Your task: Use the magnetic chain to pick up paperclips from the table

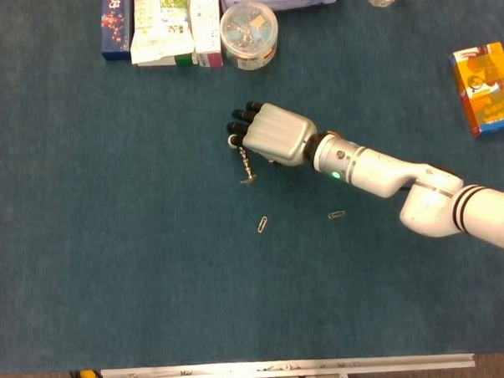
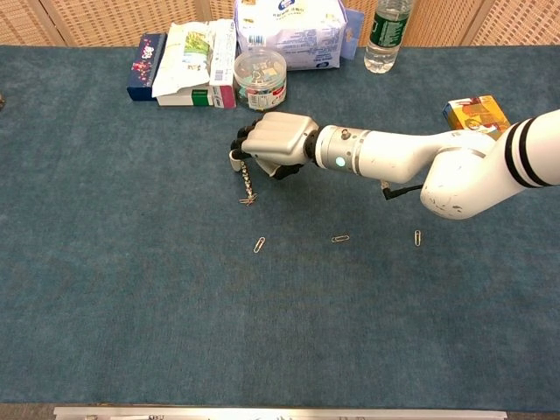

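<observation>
Head view looks straight down; chest view slants forward over the same table (image 2: 105,289).

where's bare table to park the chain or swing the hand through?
Bare cloth fills the whole left half and the near strip below the loose paperclips. The gap between the right hand and the orange box is free too. Crowded: the far edge, with boxes, clip tub, bag and bottle.
</observation>
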Motion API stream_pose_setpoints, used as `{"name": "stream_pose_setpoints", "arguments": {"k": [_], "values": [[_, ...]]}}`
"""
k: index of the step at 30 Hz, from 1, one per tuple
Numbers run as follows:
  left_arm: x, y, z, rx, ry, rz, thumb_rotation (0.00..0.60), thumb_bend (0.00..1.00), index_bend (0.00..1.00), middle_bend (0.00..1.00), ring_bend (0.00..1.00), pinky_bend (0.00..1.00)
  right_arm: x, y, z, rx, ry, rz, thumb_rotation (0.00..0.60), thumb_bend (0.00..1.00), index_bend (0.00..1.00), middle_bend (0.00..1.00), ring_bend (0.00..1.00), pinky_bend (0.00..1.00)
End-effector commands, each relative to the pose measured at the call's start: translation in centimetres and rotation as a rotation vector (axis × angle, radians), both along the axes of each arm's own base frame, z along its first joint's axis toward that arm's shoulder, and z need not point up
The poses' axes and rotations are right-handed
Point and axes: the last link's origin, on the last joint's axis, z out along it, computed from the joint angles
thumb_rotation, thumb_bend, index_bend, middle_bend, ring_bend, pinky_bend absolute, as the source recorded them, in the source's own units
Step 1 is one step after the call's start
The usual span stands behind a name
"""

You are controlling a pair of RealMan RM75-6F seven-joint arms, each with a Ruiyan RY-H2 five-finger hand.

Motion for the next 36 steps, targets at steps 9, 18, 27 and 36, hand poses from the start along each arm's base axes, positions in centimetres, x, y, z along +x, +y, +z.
{"name": "stream_pose_setpoints", "arguments": {"k": [9,18,27,36], "values": [[-0.1,0.0,0.0,-0.007,-0.002,0.002,0.6,0.33,0.54,0.24,0.01,0.0,-1.9,0.2,2.4,-0.013,0.027,-0.027,0.6,0.92,0.29,0.22,0.11,0.19],[0.1,0.0,-0.4,-0.017,0.005,-0.002,0.6,0.33,0.54,0.24,0.01,0.0,-2.4,1.4,4.6,-0.026,0.019,-0.049,0.6,0.92,0.29,0.23,0.11,0.19],[0.2,-0.1,-0.3,-0.015,-0.002,-0.006,0.6,0.33,0.55,0.24,0.01,0.0,-1.2,0.9,3.5,-0.048,0.008,-0.049,0.6,0.92,0.29,0.23,0.11,0.19],[0.1,-0.1,0.1,-0.01,-0.011,-0.006,0.6,0.33,0.55,0.24,0.01,0.0,-0.1,1.2,1.5,-0.012,-0.003,-0.032,0.6,0.92,0.29,0.23,0.11,0.19]]}}
